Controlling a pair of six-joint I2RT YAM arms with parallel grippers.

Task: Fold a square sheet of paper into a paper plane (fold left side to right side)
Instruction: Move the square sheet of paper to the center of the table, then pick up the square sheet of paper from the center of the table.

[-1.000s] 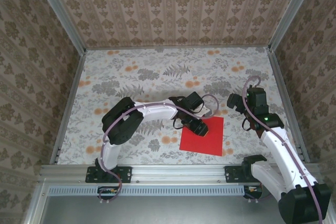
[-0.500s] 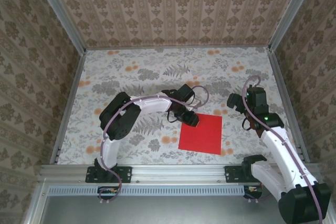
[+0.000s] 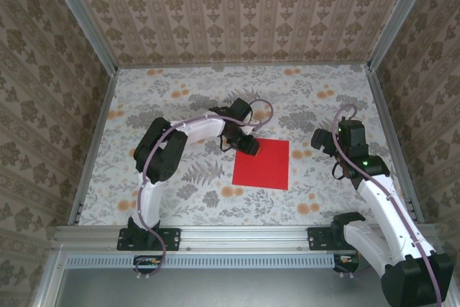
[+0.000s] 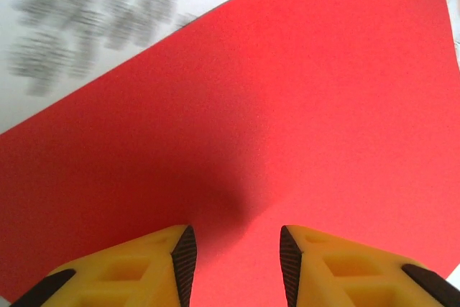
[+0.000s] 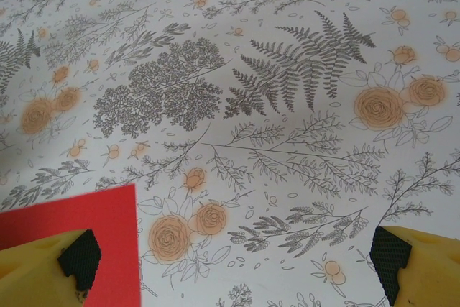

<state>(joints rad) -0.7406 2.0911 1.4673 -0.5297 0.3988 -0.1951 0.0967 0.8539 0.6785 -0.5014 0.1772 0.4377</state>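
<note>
— Two jaws on the left arm: how did they stand?
— The left gripper had its yellow fingers parted by a narrow gap with nothing between them. The tips were down over the far left corner of the thin bright red square sheet of paper. Whether they touched it, I could not tell.
— And the sheet?
— It lay flat and uncreased on the floral tablecloth, between the two arms. By my judgement no fold had begun.
— How should the left side go over to the right?
— I'd have pinched only the left edge, lifted it low, and carried it across until corner met corner before pressing the crease. A skewed start would spoil the plane.
— Room to move?
— Plenty of bare cloth lay left of and beyond the sheet. Near its right edge hovered the right gripper, jaws spread wide and empty, and it could pin that edge. The aluminium frame rail stood well apart, further right.
</note>
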